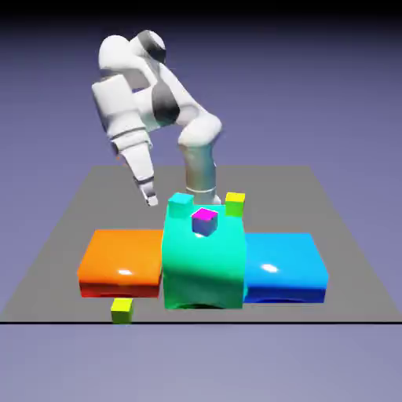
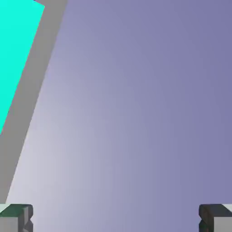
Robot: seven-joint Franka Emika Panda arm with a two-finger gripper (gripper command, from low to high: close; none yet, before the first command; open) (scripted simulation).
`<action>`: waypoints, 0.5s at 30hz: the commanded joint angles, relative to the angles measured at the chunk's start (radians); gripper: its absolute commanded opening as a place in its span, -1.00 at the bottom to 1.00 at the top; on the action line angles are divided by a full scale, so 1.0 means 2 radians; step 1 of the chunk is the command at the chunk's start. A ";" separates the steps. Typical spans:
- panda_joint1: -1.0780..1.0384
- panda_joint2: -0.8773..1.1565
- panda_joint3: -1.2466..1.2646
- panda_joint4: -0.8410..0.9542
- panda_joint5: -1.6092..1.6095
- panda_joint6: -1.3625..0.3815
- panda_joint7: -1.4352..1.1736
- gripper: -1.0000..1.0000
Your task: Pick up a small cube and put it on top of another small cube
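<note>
- Backdrop: a plain blue-violet expanse is stretching behind everything, also filling most of the hand view.
- Bench: a flat grey surface is carrying the blocks. Clock directions in the exterior view are counting from the green block, twelve pointing up the picture.
- Arm: white with dark joints, it is rising from twelve o'clock and bending over toward eleven.
- Green block: big and round-topped, it is sitting in the middle.
- Blue block: it is lying at three o'clock, just beside the green one.
- Orange block: it is lying at nine o'clock, just beside the green one.
- Cyan surface: in the hand view, it is filling the corner between ten and eleven o'clock.
- Pincer: it is hanging between ten and eleven o'clock, released, its tips standing wide apart and grasping nothing.
- Teal cube: it is showing at eleven o'clock.
- Purple cube: magenta-topped, it is showing at twelve o'clock.
- Near lime cube: it is resting at eight o'clock, by the bench's near edge.
- Far lime cube: its twin is showing at one o'clock, well apart from it.
</note>
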 commanded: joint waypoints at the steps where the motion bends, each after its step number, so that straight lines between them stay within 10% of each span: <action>1: 0.016 -0.002 -0.017 0.008 -0.005 -0.008 -0.022 0.00; 15: 0.232 -0.027 -0.259 0.116 -0.074 -0.121 -0.326 0.00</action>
